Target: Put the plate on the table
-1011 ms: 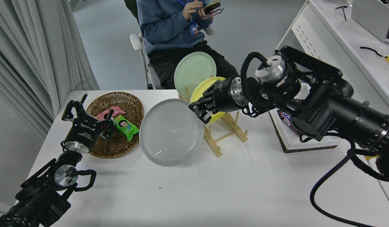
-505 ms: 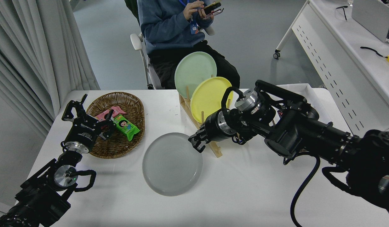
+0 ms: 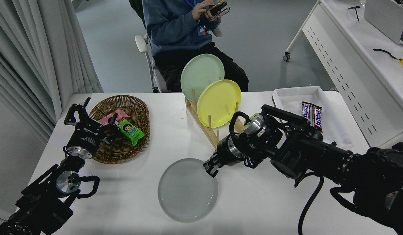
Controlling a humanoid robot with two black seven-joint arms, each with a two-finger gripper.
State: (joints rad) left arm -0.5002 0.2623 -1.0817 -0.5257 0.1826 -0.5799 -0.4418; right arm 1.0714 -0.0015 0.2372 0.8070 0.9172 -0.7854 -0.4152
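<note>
The light-grey plate (image 3: 187, 192) lies level, on or just above the white table (image 3: 123, 202), at its front middle. My right gripper (image 3: 210, 168) is at the plate's far right rim and is shut on that rim. The right arm comes in from the lower right. My left gripper (image 3: 92, 117) is parked at the lower left, open and empty, beside the basket.
A wooden rack (image 3: 210, 135) behind the plate holds a pale green plate (image 3: 201, 70) and a yellow plate (image 3: 219, 101). A wicker basket (image 3: 136, 104) with snack packs stands at the left. A white tray (image 3: 292, 94) with chocolate bars is at the right. A seated person (image 3: 178, 29) holds a phone.
My right gripper has carried the grey plate from beside the rack down and toward the front of the table. The plate has gone from tilted to level.
</note>
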